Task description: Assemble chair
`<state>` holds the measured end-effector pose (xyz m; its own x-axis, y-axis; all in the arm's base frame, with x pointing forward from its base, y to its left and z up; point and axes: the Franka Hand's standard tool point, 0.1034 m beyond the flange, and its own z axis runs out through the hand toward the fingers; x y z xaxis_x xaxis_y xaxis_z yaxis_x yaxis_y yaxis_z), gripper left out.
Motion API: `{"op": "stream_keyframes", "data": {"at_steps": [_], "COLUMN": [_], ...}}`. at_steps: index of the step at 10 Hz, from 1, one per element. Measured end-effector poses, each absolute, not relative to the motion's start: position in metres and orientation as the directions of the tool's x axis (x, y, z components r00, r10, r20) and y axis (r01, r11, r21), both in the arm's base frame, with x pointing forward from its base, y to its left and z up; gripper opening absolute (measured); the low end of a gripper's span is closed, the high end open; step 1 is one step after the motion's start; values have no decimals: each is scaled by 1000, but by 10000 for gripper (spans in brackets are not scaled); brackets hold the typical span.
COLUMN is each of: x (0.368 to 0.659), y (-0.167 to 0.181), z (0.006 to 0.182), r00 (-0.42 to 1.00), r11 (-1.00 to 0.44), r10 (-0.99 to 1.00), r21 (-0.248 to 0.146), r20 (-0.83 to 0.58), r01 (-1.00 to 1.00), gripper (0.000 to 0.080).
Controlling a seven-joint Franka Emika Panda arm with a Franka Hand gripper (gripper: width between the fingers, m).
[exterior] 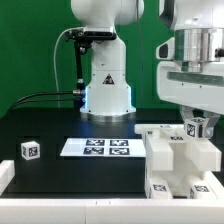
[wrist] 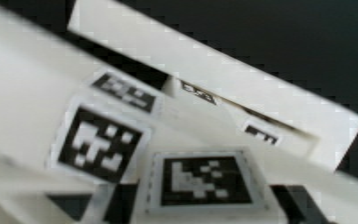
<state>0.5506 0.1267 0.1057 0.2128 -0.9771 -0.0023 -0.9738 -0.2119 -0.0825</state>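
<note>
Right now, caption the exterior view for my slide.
Jaws grip small white tagged plastic block over chunky white chair pieces.

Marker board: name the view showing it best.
Exterior view: the marker board lies whole and flat on the table, its tags clear. The wrist view shows only blurred tagged chair pieces, not the board.

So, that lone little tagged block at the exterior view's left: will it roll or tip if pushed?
The block looks cube-shaped with flat faces, so it should probably slide, not roll. It is likely rigid plastic, and small, so probably light.
</note>
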Motion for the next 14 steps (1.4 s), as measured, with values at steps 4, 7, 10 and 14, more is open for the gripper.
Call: {"op": "stream_keyframes", "data": {"at_steps": [4, 7, 10, 14], "x": [553, 552, 552, 557], "y": [125, 124, 123, 131], "z": [106, 105, 106, 112], "r00": [49, 235, 635, 939], "r11": [-46, -234, -634, -950], "r10": [-998, -972, -773, -313], "r21": [-99, -87, -80, -60], "r20": [-25, -11, 21, 145], "r01": [-994, -968, -769, -308], "gripper": [264, 524, 642, 649]}}
